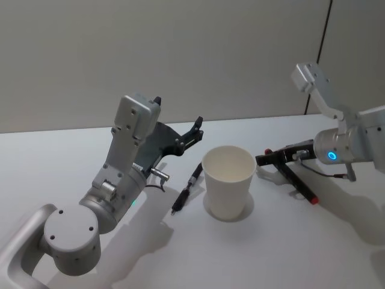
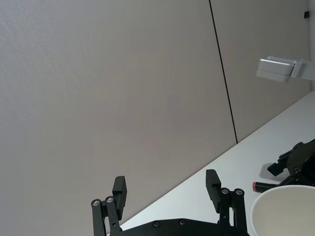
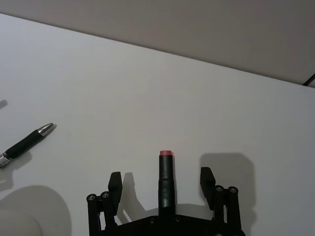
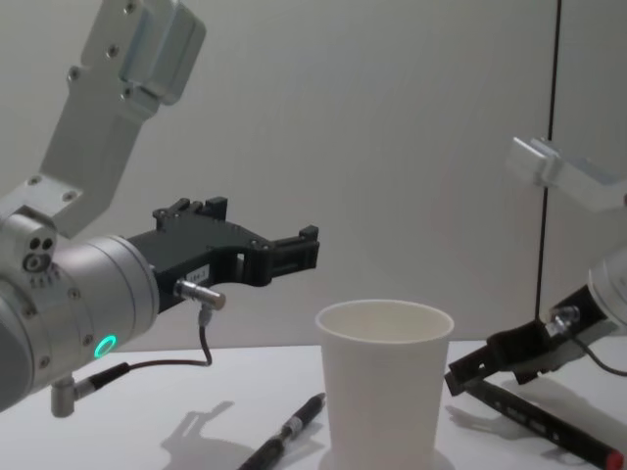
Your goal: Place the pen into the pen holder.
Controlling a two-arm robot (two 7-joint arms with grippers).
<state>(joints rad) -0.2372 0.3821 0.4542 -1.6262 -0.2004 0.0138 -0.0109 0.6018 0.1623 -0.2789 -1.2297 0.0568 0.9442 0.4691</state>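
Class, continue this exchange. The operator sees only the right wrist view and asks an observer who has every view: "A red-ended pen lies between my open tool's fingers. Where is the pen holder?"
Observer: The pen holder stands upright on the table, just to the left of the right tool.
Operator: Is anything already in it?
Observer: The head view looks down into it, and nothing shows inside.
Operator: Is the other arm in my way?
Observer: The left tool hangs open in the air on the holder's left side, higher than its rim in the chest view.
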